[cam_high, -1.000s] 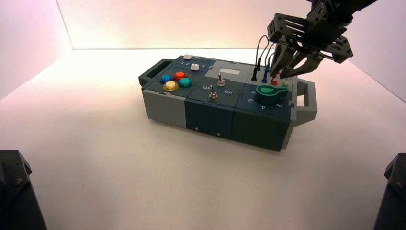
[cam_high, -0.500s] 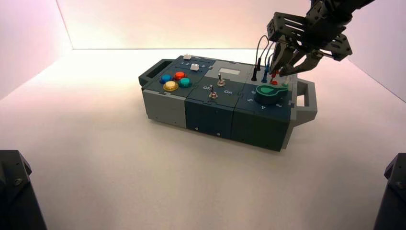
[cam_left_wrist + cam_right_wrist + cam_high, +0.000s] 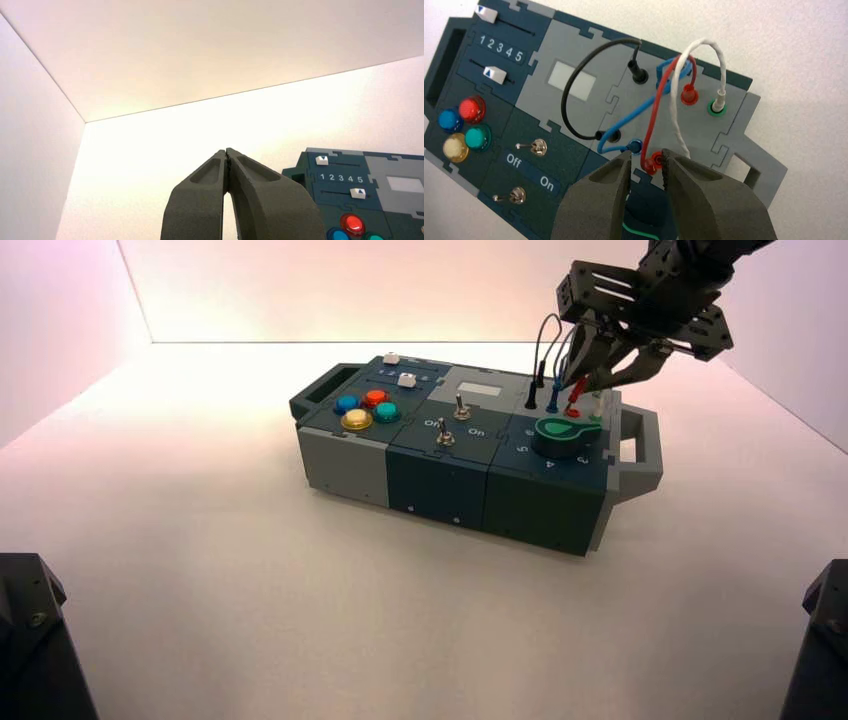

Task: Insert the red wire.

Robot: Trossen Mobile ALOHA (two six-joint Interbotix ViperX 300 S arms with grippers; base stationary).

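Note:
The red wire (image 3: 652,117) loops from a far red plug (image 3: 687,95) to a near red plug (image 3: 655,161) on the box's wire panel. My right gripper (image 3: 645,152) hovers just above this near plug with its fingers apart; the plug lies in the gap, close to one finger (image 3: 674,165). In the high view the red plug (image 3: 577,390) leans tilted above a red socket ring (image 3: 572,412), under the right gripper (image 3: 597,380). My left gripper (image 3: 226,150) is shut and empty, parked away from the box.
The box (image 3: 440,480) bears a blue-plugged wire (image 3: 636,146), a black-plugged wire (image 3: 639,76) and a white wire (image 3: 720,100) close round the red one. A green knob (image 3: 562,435) sits just in front of the sockets. Two toggle switches (image 3: 538,146) and coloured buttons (image 3: 471,109) lie farther left.
My right gripper has risen a little above the wire panel. The red plug now shows higher and more tilted over its red socket ring. The left arm has not moved.

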